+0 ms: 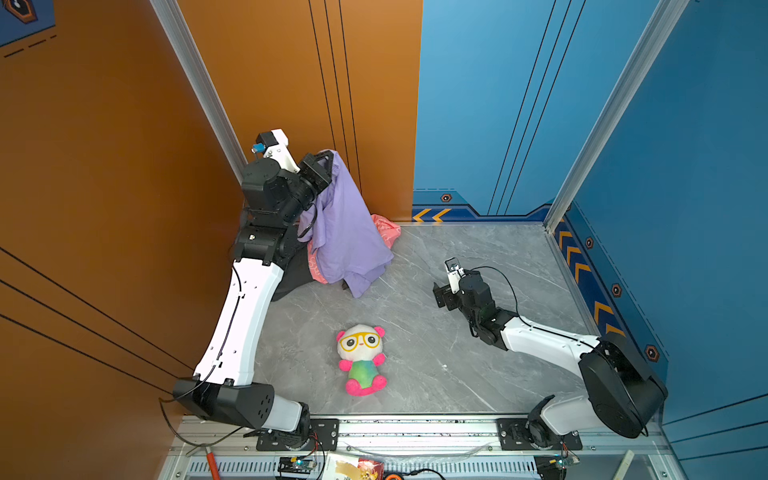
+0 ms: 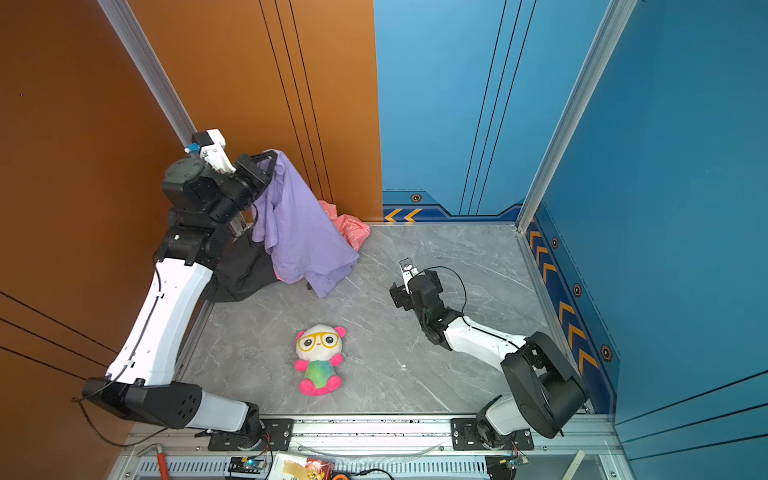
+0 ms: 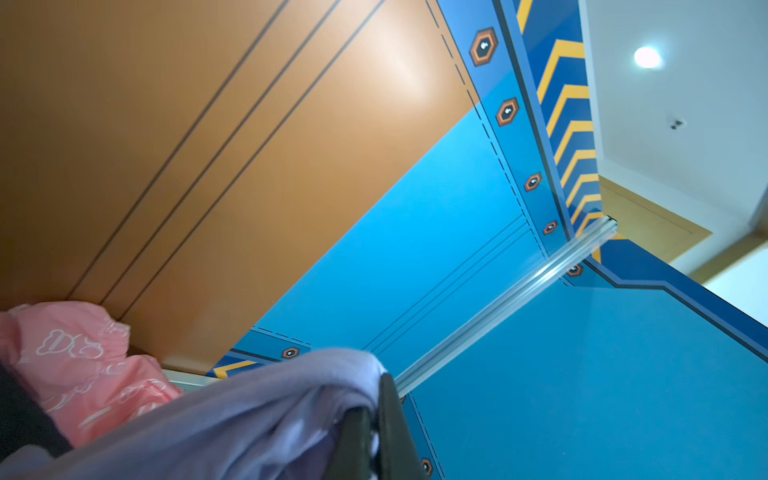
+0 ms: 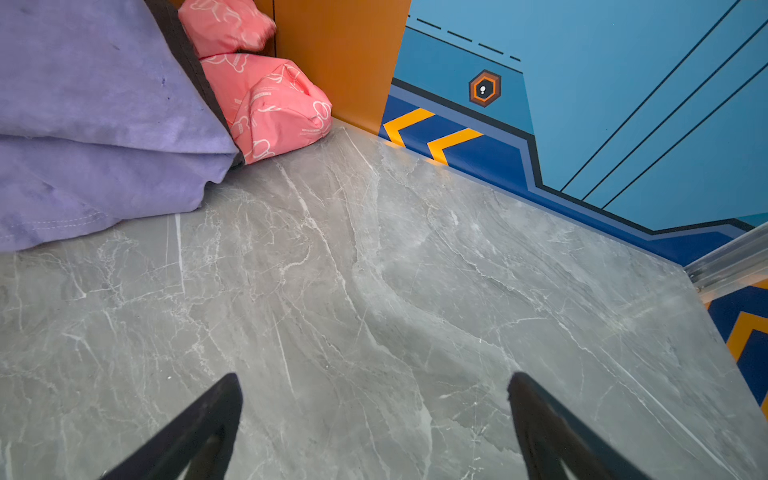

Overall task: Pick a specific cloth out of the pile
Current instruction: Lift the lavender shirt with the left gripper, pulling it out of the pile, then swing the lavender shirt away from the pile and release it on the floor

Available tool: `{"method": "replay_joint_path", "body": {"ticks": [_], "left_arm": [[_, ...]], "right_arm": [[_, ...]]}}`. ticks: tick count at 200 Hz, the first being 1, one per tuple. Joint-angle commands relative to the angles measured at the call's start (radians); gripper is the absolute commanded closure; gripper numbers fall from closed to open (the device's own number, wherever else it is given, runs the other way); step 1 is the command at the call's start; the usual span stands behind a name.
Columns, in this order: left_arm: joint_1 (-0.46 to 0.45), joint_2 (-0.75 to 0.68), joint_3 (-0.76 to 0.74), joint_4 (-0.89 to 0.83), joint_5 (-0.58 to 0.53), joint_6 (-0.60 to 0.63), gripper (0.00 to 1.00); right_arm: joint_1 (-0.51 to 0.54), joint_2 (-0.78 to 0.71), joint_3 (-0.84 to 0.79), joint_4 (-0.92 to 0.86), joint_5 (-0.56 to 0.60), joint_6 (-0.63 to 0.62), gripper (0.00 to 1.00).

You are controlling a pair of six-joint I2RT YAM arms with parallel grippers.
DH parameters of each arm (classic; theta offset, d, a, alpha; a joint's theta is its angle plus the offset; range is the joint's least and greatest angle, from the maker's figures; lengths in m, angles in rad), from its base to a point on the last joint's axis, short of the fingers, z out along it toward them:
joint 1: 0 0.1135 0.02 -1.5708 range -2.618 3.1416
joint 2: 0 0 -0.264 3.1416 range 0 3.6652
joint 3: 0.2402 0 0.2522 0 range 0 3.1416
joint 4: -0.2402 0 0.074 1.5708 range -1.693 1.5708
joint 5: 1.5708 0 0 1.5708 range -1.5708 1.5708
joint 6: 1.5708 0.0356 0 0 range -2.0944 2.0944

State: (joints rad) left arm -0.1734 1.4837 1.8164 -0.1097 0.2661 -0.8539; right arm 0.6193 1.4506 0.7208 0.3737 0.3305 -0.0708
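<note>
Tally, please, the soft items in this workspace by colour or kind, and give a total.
Lilac cloth: 1
Coral-pink cloth: 1
Black-grey garment: 1
Plush toy: 1
Total: 4

Left arm (image 1: 245, 320) and right arm (image 1: 544, 341): long white shell links between black joint housings. Rounded black housing (image 1: 232, 401) near left base, perforated with small round holes. Thin black cable (image 1: 231, 328) clipped along left white link; looped black cable (image 1: 512, 291) at right wrist. White wrist camera mount (image 1: 279, 143) with blue connector (image 1: 258, 147). Black base plates (image 1: 326, 432) with silver screws. Fingers (image 4: 222, 399) of right gripper (image 4: 374, 376): black, tapering, triangular.
</note>
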Motion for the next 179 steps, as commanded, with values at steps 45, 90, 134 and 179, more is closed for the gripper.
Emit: {"method": "replay_joint_path", "body": {"ticks": [45, 90, 134, 179], "left_arm": [[-0.166, 0.229, 0.223, 0.087, 0.246, -0.022, 1.0], [-0.293, 0.368, 0.389, -0.104, 0.185, 0.092, 1.0], [-0.394, 0.496, 0.461, -0.358, 0.104, 0.182, 0.98], [-0.457, 0.559, 0.53, -0.677, -0.037, 0.383, 0.42]], "right_arm": [[-0.05, -0.068, 0.093, -0.235, 0.047, 0.027, 0.0], [-0.139, -0.126, 0.18, -0.365, 0.017, 0.086, 0.0], [-0.281, -0.218, 0.188, -0.384, -0.036, 0.23, 0.0], [-0.386, -0.288, 0.15, -0.381, -0.125, 0.298, 0.0]]}}
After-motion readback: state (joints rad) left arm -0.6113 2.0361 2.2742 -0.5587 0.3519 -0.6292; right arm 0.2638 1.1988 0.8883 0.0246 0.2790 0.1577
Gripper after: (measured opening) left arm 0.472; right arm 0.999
